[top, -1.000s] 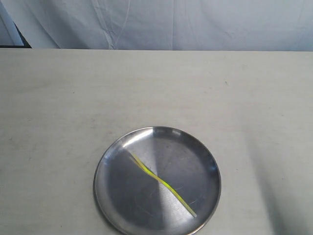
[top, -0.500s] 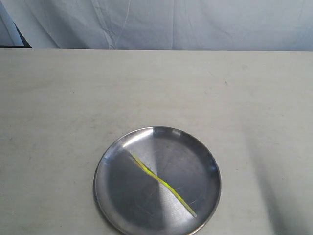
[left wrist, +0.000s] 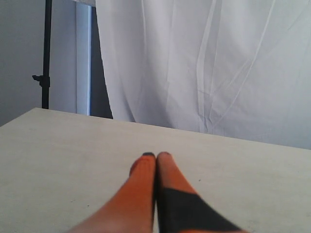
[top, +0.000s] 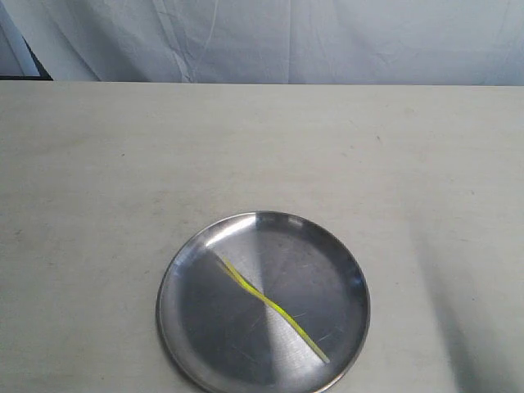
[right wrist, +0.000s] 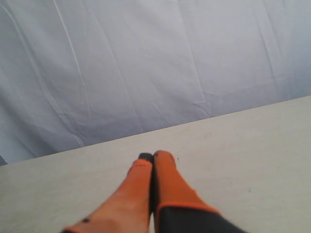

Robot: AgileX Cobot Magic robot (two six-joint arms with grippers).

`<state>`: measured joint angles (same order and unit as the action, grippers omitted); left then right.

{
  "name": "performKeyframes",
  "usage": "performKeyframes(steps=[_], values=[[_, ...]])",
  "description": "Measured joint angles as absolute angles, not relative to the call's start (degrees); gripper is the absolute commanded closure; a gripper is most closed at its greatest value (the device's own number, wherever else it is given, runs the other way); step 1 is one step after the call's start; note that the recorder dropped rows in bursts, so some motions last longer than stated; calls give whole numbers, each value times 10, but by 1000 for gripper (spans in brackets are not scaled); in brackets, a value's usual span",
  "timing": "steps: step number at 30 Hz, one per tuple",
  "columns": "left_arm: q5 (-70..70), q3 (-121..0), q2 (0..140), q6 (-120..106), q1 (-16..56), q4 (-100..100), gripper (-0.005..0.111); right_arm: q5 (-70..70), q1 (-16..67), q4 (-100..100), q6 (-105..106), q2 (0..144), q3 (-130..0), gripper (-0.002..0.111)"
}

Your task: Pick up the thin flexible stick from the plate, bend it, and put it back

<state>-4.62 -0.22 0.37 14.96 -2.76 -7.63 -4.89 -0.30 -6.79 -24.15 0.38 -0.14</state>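
A thin yellow-green stick lies diagonally across a round shiny silver plate near the table's front edge in the exterior view. Neither arm shows in that view. My left gripper is shut, its orange fingers pressed together over bare table with nothing between them. In the right wrist view my right gripper is likewise shut and empty, above the pale tabletop. Plate and stick are out of sight in both wrist views.
The pale tabletop stretches around the plate. A white cloth backdrop hangs behind the table's far edge. A dark stand pole rises beyond the table in the left wrist view.
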Motion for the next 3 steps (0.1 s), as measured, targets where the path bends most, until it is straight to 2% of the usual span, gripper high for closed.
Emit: performKeyframes(steps=[3], values=[[-46, -2, 4, 150, -28, -76, 107, -49, -3, -68, -242, 4, -1, 108]])
